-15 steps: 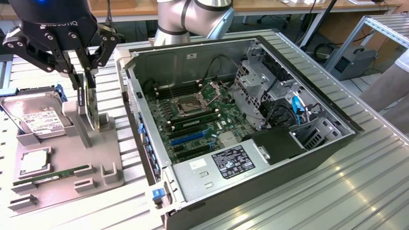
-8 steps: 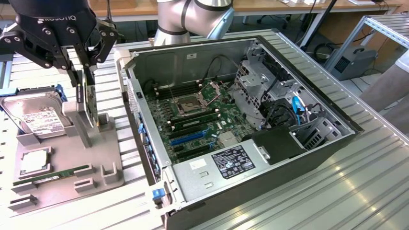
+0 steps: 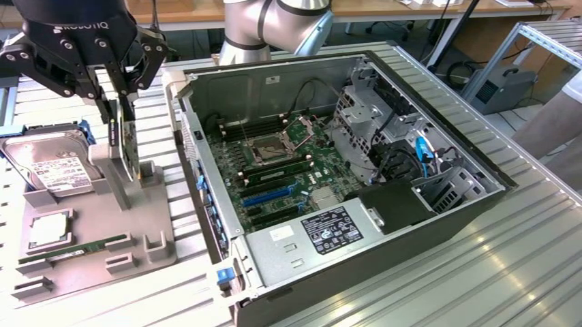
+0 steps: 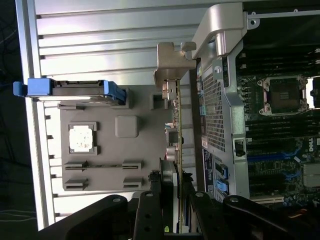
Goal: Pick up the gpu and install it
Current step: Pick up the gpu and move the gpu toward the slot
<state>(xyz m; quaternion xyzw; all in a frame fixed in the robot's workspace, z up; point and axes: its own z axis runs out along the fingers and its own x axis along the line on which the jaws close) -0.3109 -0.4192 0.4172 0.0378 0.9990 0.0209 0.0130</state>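
Observation:
The gpu hangs on edge from my gripper above the grey parts holder, to the exterior view's left of the open computer case. My gripper comes down over the card's top edge, one finger on each side, shut on it. The wrist view looks along the gpu edge-on: green board, black cooler block, and the silver end bracket at the far end. The black fingers flank the card where my gripper holds it. The card's lower edge is clear of the holder.
The holder carries a silver hard drive with blue rails, a CPU and a RAM stick. The case lies open with the motherboard and a blue expansion slot exposed. Its perforated rear wall stands close beside the card.

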